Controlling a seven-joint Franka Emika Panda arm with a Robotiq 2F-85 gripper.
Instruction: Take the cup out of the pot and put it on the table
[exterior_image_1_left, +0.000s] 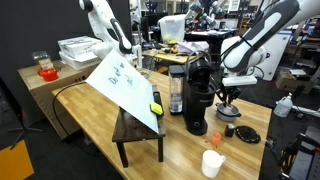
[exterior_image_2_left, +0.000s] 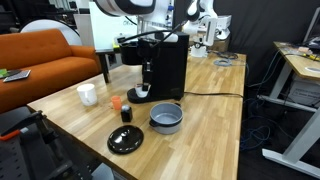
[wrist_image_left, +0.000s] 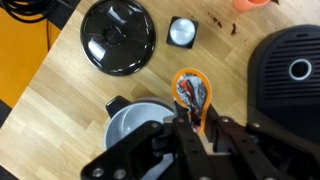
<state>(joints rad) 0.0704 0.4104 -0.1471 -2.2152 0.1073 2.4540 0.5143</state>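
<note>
The cup (wrist_image_left: 190, 88), small and round with an orange rim and a mottled inside, is out of the pot. The gripper (wrist_image_left: 196, 114) seems clamped on its rim, probably to carry it clear. The pot (wrist_image_left: 133, 126), shallow dull metal, lies just beside the gripper. The table (wrist_image_left: 55, 100), grained wood, spreads beneath, and a glossy black disc (wrist_image_left: 118, 35) lies farther ahead.

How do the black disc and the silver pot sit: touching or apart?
Apart. In the wrist view a strip of bare table plainly separates the black disc from the pot.
</note>
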